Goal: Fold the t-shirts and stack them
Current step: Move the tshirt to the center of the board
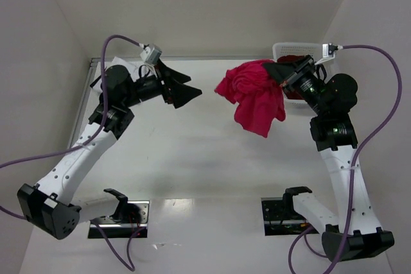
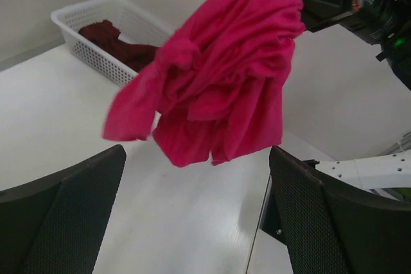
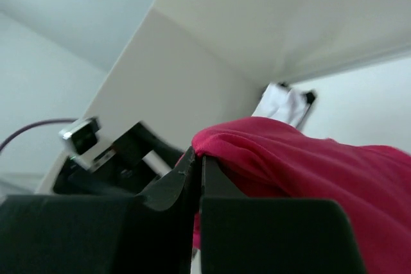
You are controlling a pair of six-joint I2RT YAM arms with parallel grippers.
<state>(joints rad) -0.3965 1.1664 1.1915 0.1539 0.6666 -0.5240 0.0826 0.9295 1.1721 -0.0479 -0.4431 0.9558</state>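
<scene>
The red shirt (image 1: 252, 96) hangs bunched from the right gripper (image 1: 280, 70), off the table (image 1: 192, 152) and beside the basket (image 2: 90, 52). That gripper is clamped on the shirt's top edge. The left gripper (image 1: 187, 84) gapes wide, apart from the shirt, holding nothing.

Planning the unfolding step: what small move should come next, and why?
Probably bring the open left gripper across to pinch the lower hanging edge of the red t-shirt. The right gripper holds it bunched above the table, so a second grip could spread it.
</scene>
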